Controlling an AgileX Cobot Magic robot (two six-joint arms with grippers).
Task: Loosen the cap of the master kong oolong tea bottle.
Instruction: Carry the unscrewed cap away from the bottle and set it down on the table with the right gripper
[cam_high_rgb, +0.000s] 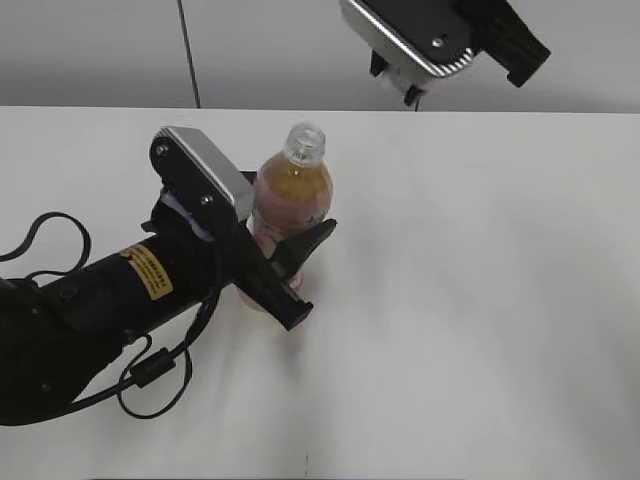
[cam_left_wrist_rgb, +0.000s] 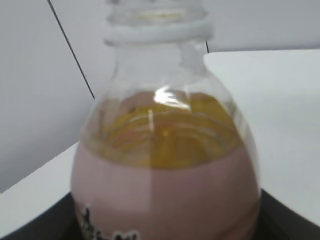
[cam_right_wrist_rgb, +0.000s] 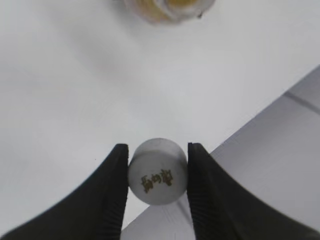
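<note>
**Above the table: bottle clamped, cap lifted clear**

Exterior view: master kong oolong tea bottle (cam_high_rgb: 290, 195) held tilted above table (cam_high_rgb: 480, 300), neck bare, gripped at the label by left claw (cam_high_rgb: 283, 262); right claw (cam_high_rgb: 412, 95) raised well apart.

Left wrist view: amber tea, open threaded neck.

Right wrist view: cap (cam_right_wrist_rgb: 158, 171) pinched between closed fingers (cam_right_wrist_rgb: 111, 195). Risk: dropped cap; spill if the open bottle tips further.

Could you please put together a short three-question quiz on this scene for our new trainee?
1. True or false: the cap is on the tea bottle.
2. Which gripper holds the cap? A) left B) right C) neither
3. Fill in: the left gripper clamps the bottle's ____ body.

Key: 1. False, the threaded neck is bare. 2. B, the right gripper. 3. Labelled.
</note>
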